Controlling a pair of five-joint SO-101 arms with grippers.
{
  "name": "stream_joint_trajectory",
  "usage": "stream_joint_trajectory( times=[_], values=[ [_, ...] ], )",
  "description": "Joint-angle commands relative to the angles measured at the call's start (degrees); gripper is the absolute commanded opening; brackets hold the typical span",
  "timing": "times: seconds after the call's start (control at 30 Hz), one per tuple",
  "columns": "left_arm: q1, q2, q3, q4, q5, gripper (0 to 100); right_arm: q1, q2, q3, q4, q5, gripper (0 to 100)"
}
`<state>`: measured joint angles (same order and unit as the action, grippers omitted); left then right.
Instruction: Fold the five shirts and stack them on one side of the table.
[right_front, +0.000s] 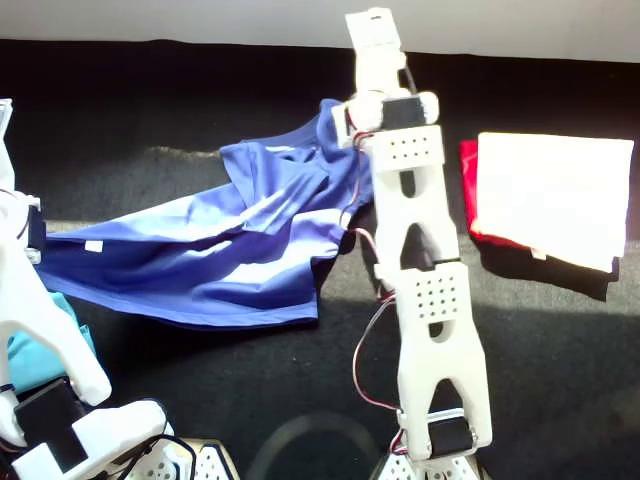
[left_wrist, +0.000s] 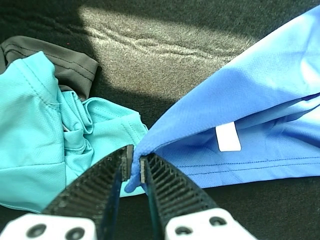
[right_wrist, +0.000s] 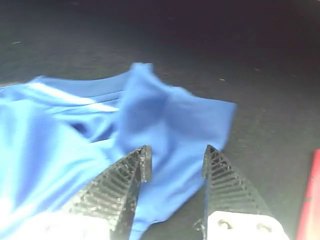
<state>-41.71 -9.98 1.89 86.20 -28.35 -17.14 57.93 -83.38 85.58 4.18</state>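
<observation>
The left hand (left_wrist: 134, 169) is clenched on a hem corner of the blue shirt (left_wrist: 250, 90). It sits beside the crumpled teal shirt (left_wrist: 35, 150) at the near left of the surface (right_front: 560, 380). The blue shirt lies rumpled across the middle, not yet flat. Farther off, the right hand (right_wrist: 175, 160) is released, its fingers apart over a far flap of the same shirt, likely a sleeve or shoulder. To spread the shirt well, it should probably close on that flap's edge with a deep bite. Both hands can then draw apart evenly, since a thin pinch could slip. At the far right, a folded white shirt (right_front: 550, 195) rests on a red shirt (right_front: 467, 190).
</observation>
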Motion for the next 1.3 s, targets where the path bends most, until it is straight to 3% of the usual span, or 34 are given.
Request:
stream_joint_trajectory(
  times=[0.0, 0.2, 0.9, 1.27],
  values=[
    [-0.40, -0.40, -0.22, -0.79, -0.53, 1, -5.85, -0.48, -6.64, 4.70, -0.26, 17.3],
    [-0.40, -0.40, -0.22, -0.79, -0.53, 1, -10.86, 2.33, 1.10, 4.79, -0.18, 17.3],
    [-0.40, -0.40, -0.22, -0.79, -0.53, 1, -6.46, 6.73, 3.91, 1.89, -0.18, 17.3],
    [0.40, -0.40, -0.22, -0.79, -0.53, 1, -7.87, 7.08, 4.53, 0.57, -0.18, 17.3]
  ],
)
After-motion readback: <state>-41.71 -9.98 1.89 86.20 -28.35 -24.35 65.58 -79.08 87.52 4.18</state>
